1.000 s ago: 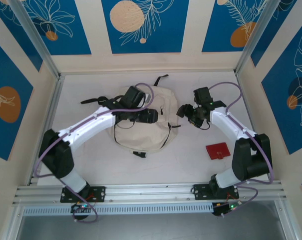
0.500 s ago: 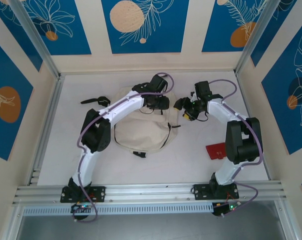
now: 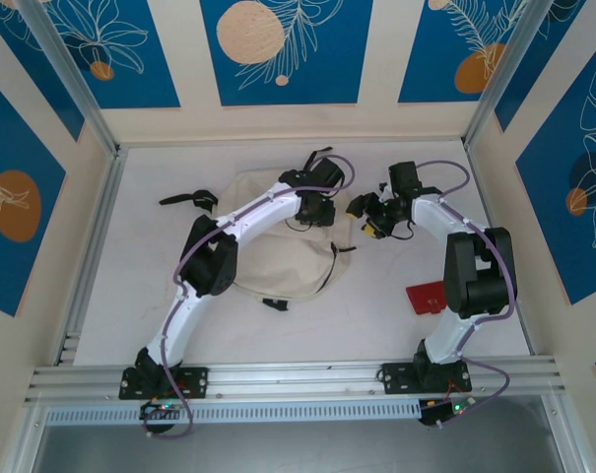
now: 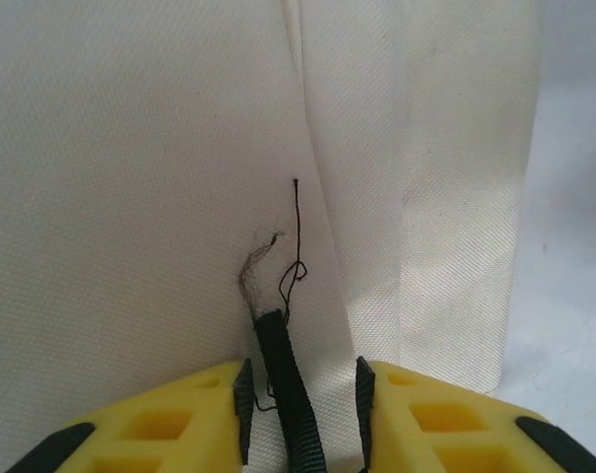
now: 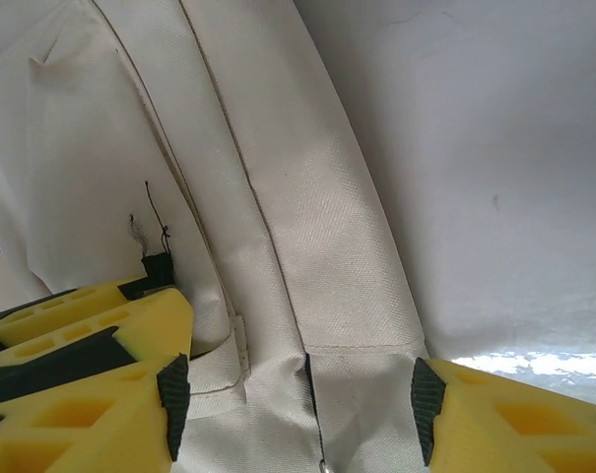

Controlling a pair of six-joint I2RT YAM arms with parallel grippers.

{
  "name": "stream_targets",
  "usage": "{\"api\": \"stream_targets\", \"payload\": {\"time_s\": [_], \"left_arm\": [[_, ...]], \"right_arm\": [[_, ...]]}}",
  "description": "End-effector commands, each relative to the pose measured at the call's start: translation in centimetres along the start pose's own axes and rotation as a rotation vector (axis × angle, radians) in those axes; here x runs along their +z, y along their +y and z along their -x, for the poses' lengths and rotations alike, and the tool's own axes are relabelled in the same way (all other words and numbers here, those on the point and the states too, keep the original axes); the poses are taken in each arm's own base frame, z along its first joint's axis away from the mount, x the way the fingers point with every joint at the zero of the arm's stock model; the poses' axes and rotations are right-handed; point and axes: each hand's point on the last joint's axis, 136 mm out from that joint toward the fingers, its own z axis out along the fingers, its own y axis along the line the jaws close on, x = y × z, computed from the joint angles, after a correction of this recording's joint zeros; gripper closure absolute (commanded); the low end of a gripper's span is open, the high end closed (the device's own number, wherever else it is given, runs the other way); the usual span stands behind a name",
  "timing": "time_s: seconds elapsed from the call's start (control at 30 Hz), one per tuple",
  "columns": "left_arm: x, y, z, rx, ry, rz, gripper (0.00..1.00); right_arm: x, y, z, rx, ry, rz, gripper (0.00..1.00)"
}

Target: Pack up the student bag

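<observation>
Gaping right end effector (image 5: 299, 406) straddles student bag (image 5: 307, 217) edge.

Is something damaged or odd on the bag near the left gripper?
Yes. The black strap that lies between the fingers of the left gripper ends frayed: loose threads curl out of its tip over the cream cloth of the student bag. Nothing else stands out.

The left gripper (image 4: 299, 399) is hanging close over the student bag (image 4: 130, 148), its yellow fingers (image 4: 179, 424) standing slightly apart. A black woven cord (image 4: 281, 345), possibly a zip pull, is lying between them without touching either pad. Frayed threads (image 4: 296, 236) are curling from its end across the cream cloth. Pale table (image 4: 573, 296) is showing at the right.
</observation>
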Motion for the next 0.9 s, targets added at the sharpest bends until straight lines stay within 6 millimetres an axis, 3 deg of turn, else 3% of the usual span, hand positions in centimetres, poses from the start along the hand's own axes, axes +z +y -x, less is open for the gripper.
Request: {"api": "stream_targets", "payload": {"time_s": [0.0,0.17,0.3,0.37,0.57,0.67,0.87], "left_arm": [[0.6,-0.4,-1.2,0.003,0.051,0.009,0.7],[1.5,-0.1,-1.5,0.0,0.08,0.04,0.78],[1.1,0.0,-1.1,0.005,0.068,0.055,0.93],[0.0,0.0,-0.3,0.018,0.036,0.061,1.0],[-5.5,-0.2,2.4,0.044,-0.09,0.044,1.0],[-7.5,-0.2,2.9,0.05,-0.138,0.02,1.0],[-8.0,0.0,2.2,0.043,-0.146,-0.021,1.0]], "right_arm": [[0.3,-0.4,-0.6,0.011,0.028,0.013,0.37],[0.2,-0.5,-0.8,0.015,0.031,0.013,0.38],[0.0,-0.6,-0.9,0.014,0.029,0.009,0.38],[-0.2,-0.5,-1.0,0.013,0.03,0.008,0.39],[-1.2,0.9,-1.4,-0.007,0.041,0.065,0.41],[-1.2,2.4,-2.2,-0.018,0.086,0.139,0.44],[-0.1,5.0,-3.5,-0.022,0.164,0.237,0.45]]}}
